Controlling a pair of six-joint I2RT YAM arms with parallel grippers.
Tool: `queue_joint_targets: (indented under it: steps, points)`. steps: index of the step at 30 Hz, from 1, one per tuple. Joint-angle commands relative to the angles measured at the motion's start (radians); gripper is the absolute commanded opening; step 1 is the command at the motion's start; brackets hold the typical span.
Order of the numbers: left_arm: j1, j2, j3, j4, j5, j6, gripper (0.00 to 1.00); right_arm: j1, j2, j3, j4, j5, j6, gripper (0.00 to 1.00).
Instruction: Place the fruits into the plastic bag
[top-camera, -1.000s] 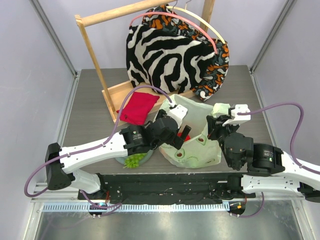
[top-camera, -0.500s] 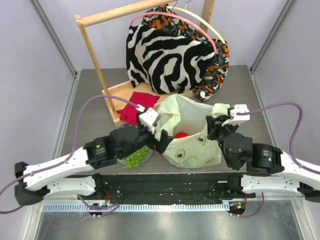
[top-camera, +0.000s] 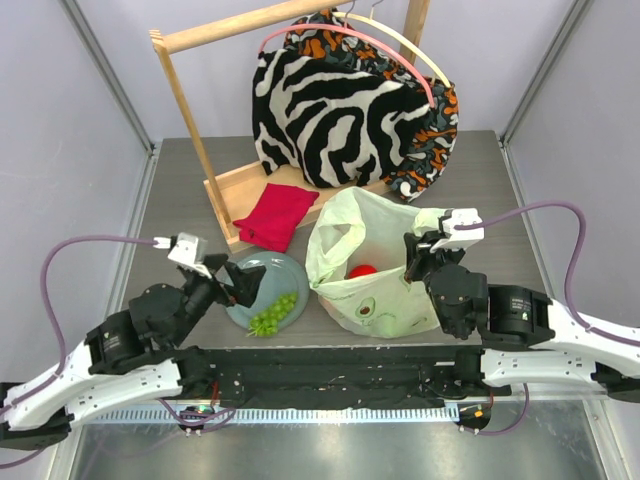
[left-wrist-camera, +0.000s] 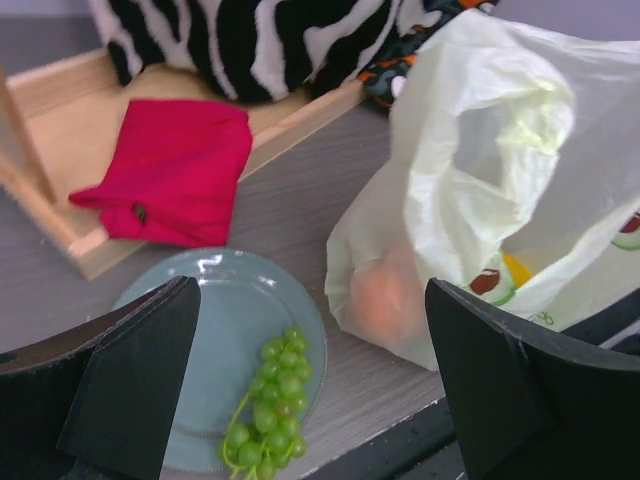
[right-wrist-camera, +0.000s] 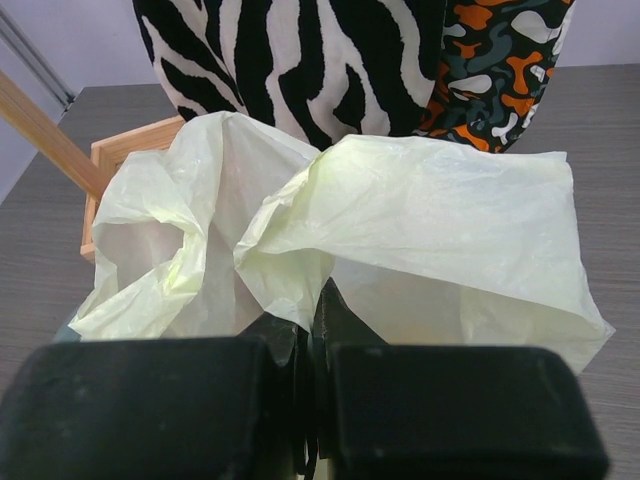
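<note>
**Bag pinched open on the right, grapes on the plate**

We see the bag standing on the tabletop a bit right of centre, mouth up and open, just beside the plate.

Right arm: the right gripper has its fingers together, clamped on a fold of the bag's rim on its right side. The wrist view shows the plastic pinched betw. the two pads.

Left arm: the left gripper hovers over the plate's left edge, jaws wide apart, nothing betw. them.

Fruits: thru the bag's mouth we make out a red fruit low inside. In the left wrist view an orange shows thru the wall, near the bottom on the plate side. The grapes lie on the plate's near right part, outside the bag.

Behind: a red cloth lies on the base of the wooden rack, and zebra fabric hangs from its rail, w/ an orange-patterned cloth beside it.
</note>
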Motion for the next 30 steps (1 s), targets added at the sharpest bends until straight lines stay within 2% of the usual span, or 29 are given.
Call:
queue_joint_targets:
  steps: [1,4,8,11,16,23,30]
  points:
    - [0.003,0.003,-0.035,-0.256,-0.131,-0.278,1.00,0.000,0.035,0.023,0.041,0.003,0.019,0.01]
    - [0.003,0.090,-0.045,-0.352,-0.145,-0.384,1.00,0.000,0.068,0.033,0.044,-0.012,0.013,0.01]
    - [0.003,0.242,-0.037,-0.400,-0.160,-0.426,1.00,0.000,0.079,0.038,0.044,-0.023,0.019,0.01]
    - [0.006,0.330,-0.054,-0.339,-0.139,-0.400,1.00,0.000,0.065,0.036,0.046,-0.022,0.022,0.01]
    - [0.035,0.439,-0.088,-0.218,-0.002,-0.320,1.00,0.000,0.030,0.029,0.047,-0.017,0.013,0.01]
    - [0.104,0.552,-0.112,-0.136,0.200,-0.239,1.00,-0.002,0.002,0.009,0.047,-0.012,0.024,0.01]
    - [0.190,0.647,-0.141,-0.067,0.311,-0.194,1.00,0.000,0.006,0.012,0.046,-0.008,0.020,0.01]
